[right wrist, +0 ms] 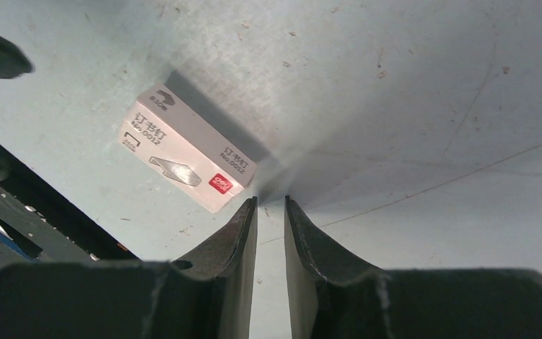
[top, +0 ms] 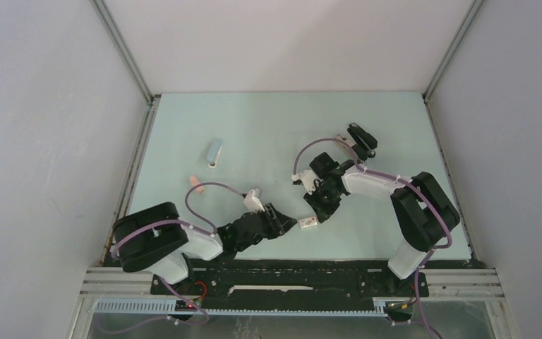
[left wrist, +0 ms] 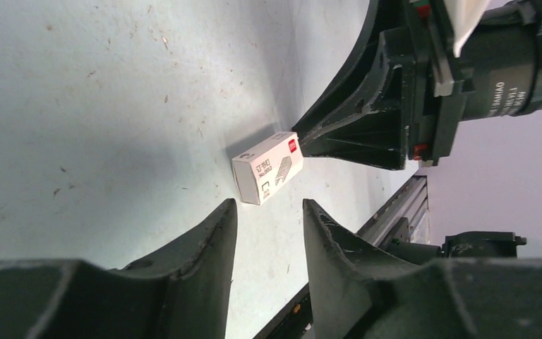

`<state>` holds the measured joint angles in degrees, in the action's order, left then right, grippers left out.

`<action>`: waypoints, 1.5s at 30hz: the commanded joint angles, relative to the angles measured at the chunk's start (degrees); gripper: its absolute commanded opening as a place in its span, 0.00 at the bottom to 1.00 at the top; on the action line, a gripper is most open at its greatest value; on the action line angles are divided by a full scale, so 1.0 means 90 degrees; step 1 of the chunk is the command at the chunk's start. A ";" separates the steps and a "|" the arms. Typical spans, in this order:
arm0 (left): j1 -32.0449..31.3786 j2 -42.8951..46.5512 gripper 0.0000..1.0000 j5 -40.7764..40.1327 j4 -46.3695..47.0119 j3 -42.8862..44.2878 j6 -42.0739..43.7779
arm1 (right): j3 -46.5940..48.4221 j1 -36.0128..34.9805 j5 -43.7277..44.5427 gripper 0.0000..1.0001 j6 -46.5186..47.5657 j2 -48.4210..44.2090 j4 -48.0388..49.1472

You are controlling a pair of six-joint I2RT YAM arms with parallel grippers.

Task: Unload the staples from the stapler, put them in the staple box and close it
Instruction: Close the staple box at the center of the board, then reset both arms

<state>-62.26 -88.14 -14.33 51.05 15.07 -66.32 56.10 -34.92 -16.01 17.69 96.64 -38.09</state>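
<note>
A box of staples shows in every view. The black stapler [top: 360, 140] lies at the back right of the table, away from both grippers. The small white-and-grey box [top: 308, 224] with a red mark rests near the front edge between them. My left gripper [top: 291, 224] is open and empty, and the box [left wrist: 268, 167] lies just ahead of its tips [left wrist: 269, 203]. My right gripper [top: 320, 215] points down at the table, its jaws a thin slit apart and holding nothing [right wrist: 271, 199]. The box [right wrist: 187, 159] is just to the left of its tips, touching or nearly touching them.
A pink block [top: 195, 185] and a light blue-and-white oblong object [top: 214, 153] lie on the left half of the table. The black frame rail [top: 289, 268] runs along the front edge, just in front of the box. White walls enclose the table.
</note>
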 commanded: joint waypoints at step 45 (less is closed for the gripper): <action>0.1561 0.7011 1.00 -0.1078 -0.5841 -0.0015 0.3107 | 0.0017 0.2957 -0.1951 0.44 0.0557 -0.4136 -0.0176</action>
<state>-50.87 -28.45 -26.72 2.52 13.82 -42.28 55.96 -10.02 -29.65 22.26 62.63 -40.91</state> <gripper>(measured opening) 0.996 0.413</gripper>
